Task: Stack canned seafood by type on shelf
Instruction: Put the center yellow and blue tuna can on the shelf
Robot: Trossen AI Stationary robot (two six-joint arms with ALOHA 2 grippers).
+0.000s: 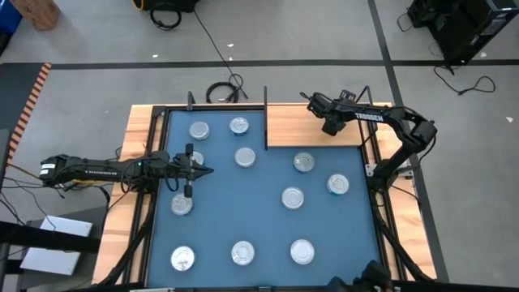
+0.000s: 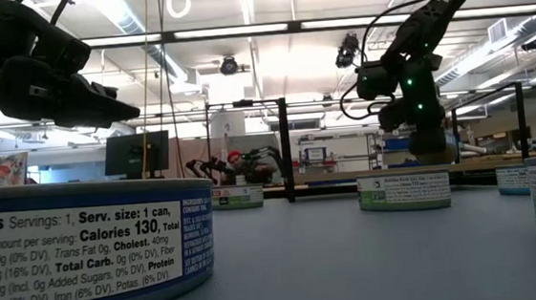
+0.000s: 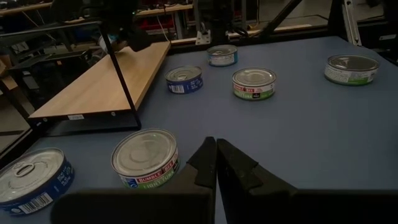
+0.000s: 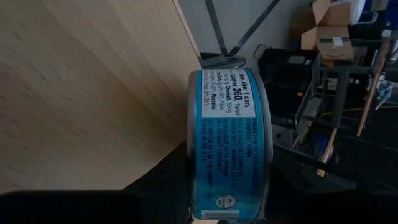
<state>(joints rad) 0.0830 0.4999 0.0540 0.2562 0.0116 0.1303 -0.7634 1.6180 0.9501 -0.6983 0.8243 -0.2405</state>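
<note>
Item: tinned seafood, sorting in progress, early stage. Shelf: light-brown wooden board at the far right of the blue mat, bearing no resting tin as far as the overhead view shows. Right gripper: poised above the shelf near its far edge, fingers clenched on one blue-labelled tin, which the right wrist view shows on its side, label outward, with the board's wood grain just beside it; whether the tin touches the board cannot be told. Judged to be the first tin on its way to placement, not yet let go. Left gripper: hovering over the left part of the mat, fingers pressed together and grasping nothing, a Bumble Bee tin just beside it and another tin near. Loose stock on the mat, overhead count about twelve: two tins at the far left and, one near the shelf's post, one partly hidden under the left arm, one nearer, three mid-right, and a near row of three. Types: blue and green labels both visible in the left wrist view, green among them; all unsorted. Outstanding: virtually everything, stacks by type not begun.
</note>
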